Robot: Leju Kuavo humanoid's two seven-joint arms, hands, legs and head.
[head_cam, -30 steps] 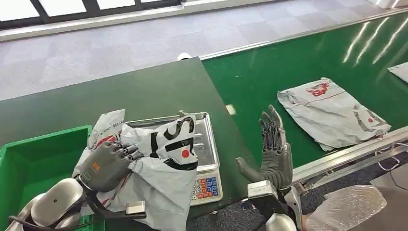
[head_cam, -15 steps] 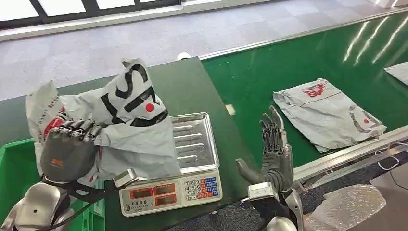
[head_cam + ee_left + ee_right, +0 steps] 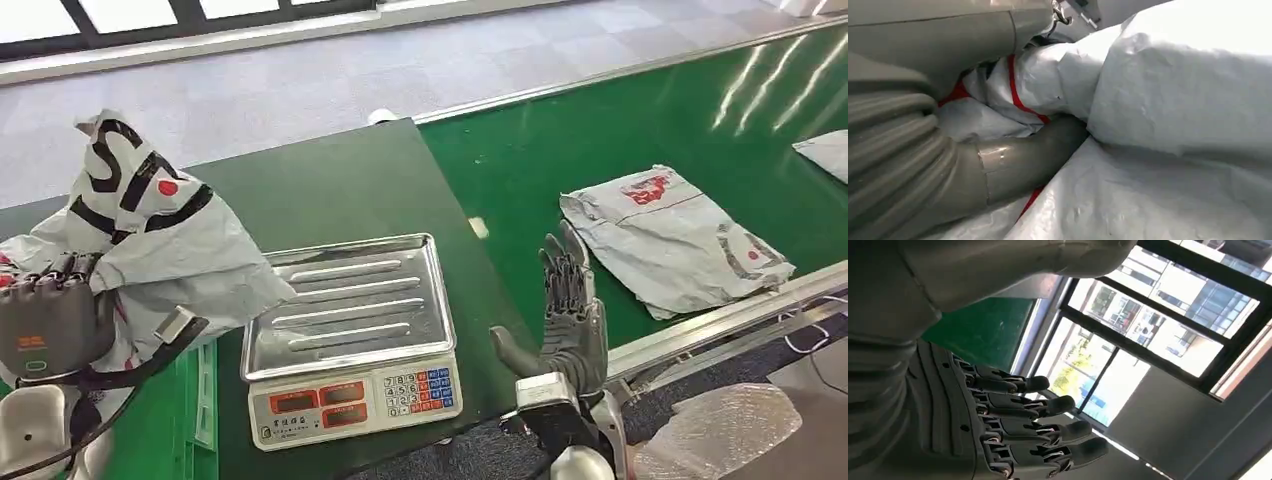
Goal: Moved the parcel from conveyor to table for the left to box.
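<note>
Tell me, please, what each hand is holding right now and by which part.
The left hand grips the grey parcel by its bunched lower end. The right hand holds nothing, fingers spread.

left hand (image 3: 50,325): grey, orange mark; right hand (image 3: 570,320): dark fingers, ribbed cover

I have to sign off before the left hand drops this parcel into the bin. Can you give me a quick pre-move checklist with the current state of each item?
1. Left hand grips the crumpled grey plastic parcel bag: ok.
2. Parcel lifted clear of the steel-tray weighing scale: ok.
3. Parcel positioned over the green plastic bin: ok.
4. Right hand open, empty, apart from the scale: ok.
5. Flat grey parcel waiting on the green conveyor belt: ok.
</note>
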